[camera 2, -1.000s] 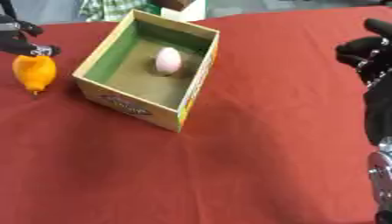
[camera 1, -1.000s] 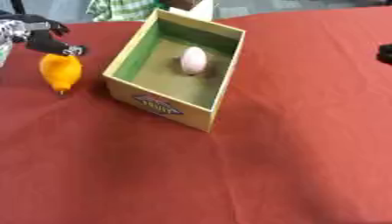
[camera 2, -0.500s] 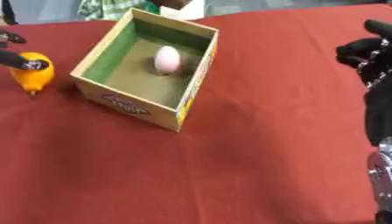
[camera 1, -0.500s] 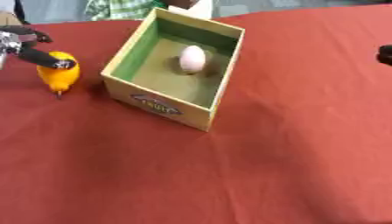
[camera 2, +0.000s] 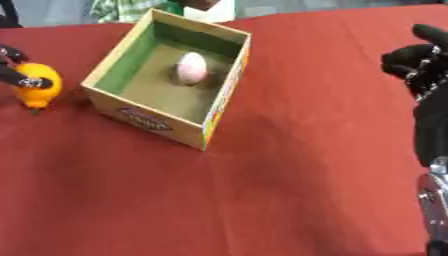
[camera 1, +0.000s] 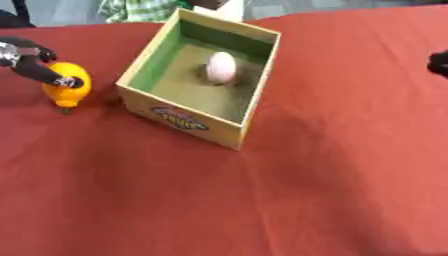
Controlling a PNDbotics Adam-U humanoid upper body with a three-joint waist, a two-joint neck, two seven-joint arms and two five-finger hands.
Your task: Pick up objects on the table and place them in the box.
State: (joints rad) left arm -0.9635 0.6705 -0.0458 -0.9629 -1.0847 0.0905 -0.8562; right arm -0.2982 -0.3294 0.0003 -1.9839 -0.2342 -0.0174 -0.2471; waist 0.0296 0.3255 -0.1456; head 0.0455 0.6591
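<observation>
Cloth of a rust-red colour (camera 1: pixel 262 200) covers the whole table and fills the lower half of both views, bare and smooth. Above it, at the upper middle of the frame, stands one open cardboard box with yellow outer walls and a green lining (camera 1: pixel 188 117), set askew so that one corner faces the camera. Its near wall carries an oval printed label, dark with coloured letters, too blurred to read. Inside the box, on its brownish floor towards the far end, lies one pale pink egg-shaped object (camera 1: pixel 221 67).

At the left edge of the frame, just beside the box but apart from it, sits one yellow-orange lemon-shaped object (camera 1: pixel 67 91) on the cloth. The robot's black left hand (camera 1: pixel 33 67) comes in from the left edge, and its curled fingers (camera 1: pixel 52 78) pinch the top of this yellow object.

At the right edge, in the right eye view, the black right hand (camera 2: pixel 415 62) hangs above the cloth with fingers bent and nothing in it.

Beyond the far edge of the table, at the top of the frame, a strip of green checked fabric and a pale patch show.
</observation>
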